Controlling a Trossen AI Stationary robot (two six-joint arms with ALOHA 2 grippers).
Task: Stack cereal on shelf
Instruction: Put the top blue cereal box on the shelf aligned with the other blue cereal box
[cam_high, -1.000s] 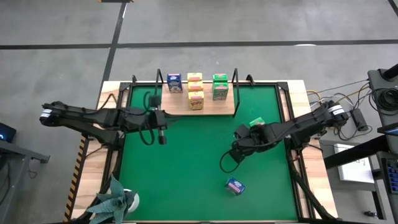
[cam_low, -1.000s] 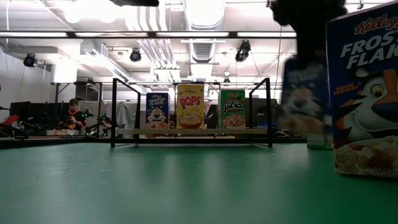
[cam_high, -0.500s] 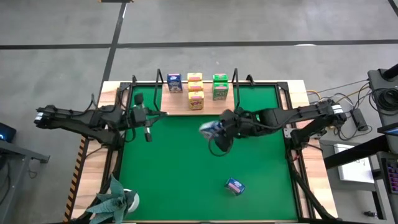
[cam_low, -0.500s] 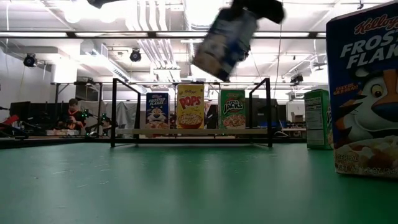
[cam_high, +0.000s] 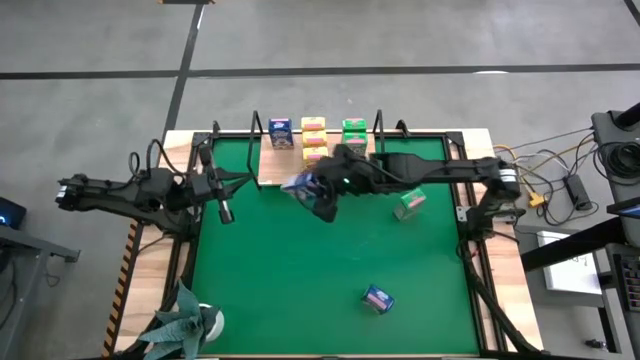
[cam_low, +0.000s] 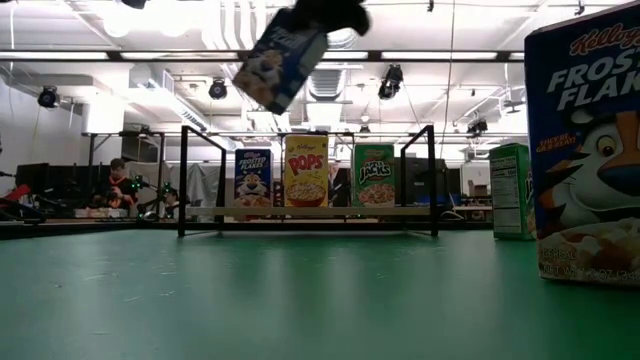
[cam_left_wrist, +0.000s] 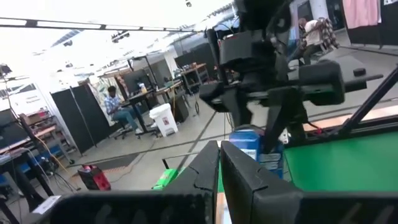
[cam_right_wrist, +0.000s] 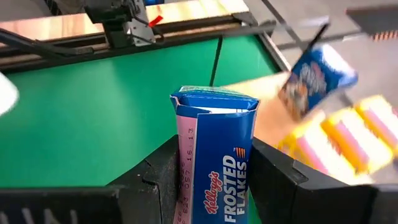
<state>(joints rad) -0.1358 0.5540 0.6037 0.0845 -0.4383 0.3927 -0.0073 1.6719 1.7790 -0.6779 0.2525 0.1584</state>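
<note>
My right gripper (cam_high: 318, 190) is shut on a blue cereal box (cam_high: 302, 186), high over the green mat just in front of the shelf (cam_high: 272, 165). In the low view that box (cam_low: 281, 60) hangs tilted above the shelf (cam_low: 310, 211). On the shelf board stand a blue box (cam_low: 253, 178), a yellow one (cam_low: 306, 170) and a green one (cam_low: 375, 175); from above, more yellow boxes (cam_high: 315, 150) line up behind the yellow one. My left gripper (cam_high: 225, 211) is shut and empty near the mat's left edge. My right gripper pinches the blue box between its two fingers (cam_right_wrist: 158, 180), one on each of two opposite faces (cam_right_wrist: 186, 186), with a narrow side panel facing the wrist camera. It comes from the table's right, slanting down. The box is lifted clear and tilted, its top flaps (cam_right_wrist: 214, 96) pointing away from the gripper.
A green box (cam_high: 408, 203) stands on the mat right of centre. Another blue box (cam_high: 378, 299) sits near the front edge and fills the low view's right side (cam_low: 585, 150). A plant (cam_high: 185, 320) is at the front left corner. Black wire uprights (cam_low: 182, 180) stand at the shelf's ends.
My right gripper has risen and swung from beside the green box toward the table's left and far side, up to the shelf, rolling as it went; the blue box went with it, lifted high and turned about. My left gripper, still shut, has drawn back toward the table's left edge.
</note>
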